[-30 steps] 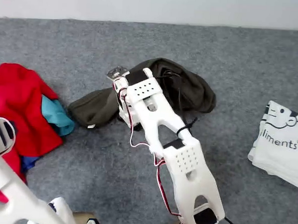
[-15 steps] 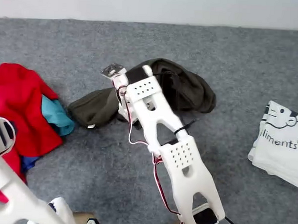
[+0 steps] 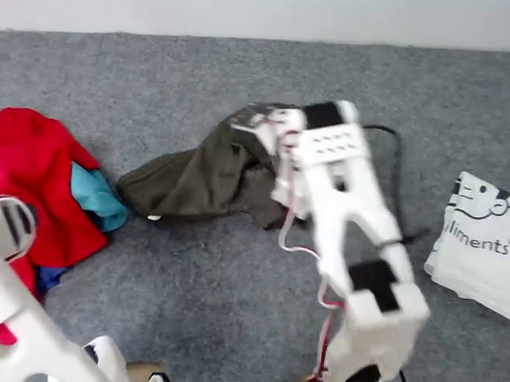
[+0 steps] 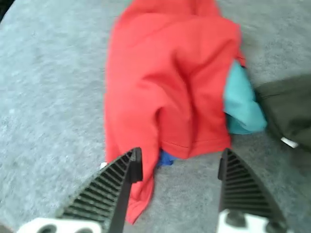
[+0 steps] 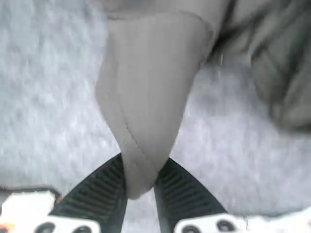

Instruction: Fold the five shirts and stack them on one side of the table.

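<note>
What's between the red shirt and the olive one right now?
A teal shirt, partly tucked under the red shirt and reaching toward the olive shirt, as the high view shows.

This looks like a robot lab bench: the worktop (image 3: 190, 282) is plain grey felt that ends at a bare white wall (image 3: 264, 12) at 12 o'clock. Two white plastic arms stand on it, the right arm (image 3: 345, 191) at 6 o'clock with exposed red wiring (image 3: 324, 331) and the left arm (image 3: 9, 315) at 8 o'clock.

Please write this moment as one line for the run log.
right hand: shut on olive shirt | left hand: open, over red shirt | white shirt: folded, apart
</note>
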You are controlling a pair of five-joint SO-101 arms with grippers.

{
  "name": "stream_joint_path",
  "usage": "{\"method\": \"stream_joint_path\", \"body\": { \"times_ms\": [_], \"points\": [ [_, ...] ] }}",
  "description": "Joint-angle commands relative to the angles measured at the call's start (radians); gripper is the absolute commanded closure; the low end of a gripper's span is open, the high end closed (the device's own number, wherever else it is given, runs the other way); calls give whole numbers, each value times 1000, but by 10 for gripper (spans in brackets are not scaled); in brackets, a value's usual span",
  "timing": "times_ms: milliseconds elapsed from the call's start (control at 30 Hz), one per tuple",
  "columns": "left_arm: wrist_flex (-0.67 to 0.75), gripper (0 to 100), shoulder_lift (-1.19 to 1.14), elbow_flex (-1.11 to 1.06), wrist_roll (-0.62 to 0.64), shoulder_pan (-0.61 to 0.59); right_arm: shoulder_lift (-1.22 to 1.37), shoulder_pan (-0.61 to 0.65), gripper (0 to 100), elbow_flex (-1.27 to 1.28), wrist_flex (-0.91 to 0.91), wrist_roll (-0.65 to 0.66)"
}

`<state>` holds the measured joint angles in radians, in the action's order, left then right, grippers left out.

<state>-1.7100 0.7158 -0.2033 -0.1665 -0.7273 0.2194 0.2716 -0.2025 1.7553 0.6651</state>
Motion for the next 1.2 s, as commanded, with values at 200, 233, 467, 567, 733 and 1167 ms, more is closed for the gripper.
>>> {"method": "stream_joint_path", "body": {
  "times_ms": [200, 233, 467, 567, 733, 1167],
  "points": [
    [-14, 746, 12, 4, -6, 311, -475, -331, 989, 253, 44, 258],
    [-14, 746, 11, 2, -6, 339, -510, -367, 989, 264, 42, 285],
    [-5, 746, 8, -91, -68, 589, -653, -532, 989, 381, 39, 381],
    [35, 746, 8, -220, -143, 730, -688, -550, 989, 428, 39, 381],
    [215, 743, 2, -452, -236, 850, -750, -567, 989, 505, 38, 379],
    [348, 724, -445, -371, -391, 907, -805, -564, 989, 595, 38, 377]
  ]
}}
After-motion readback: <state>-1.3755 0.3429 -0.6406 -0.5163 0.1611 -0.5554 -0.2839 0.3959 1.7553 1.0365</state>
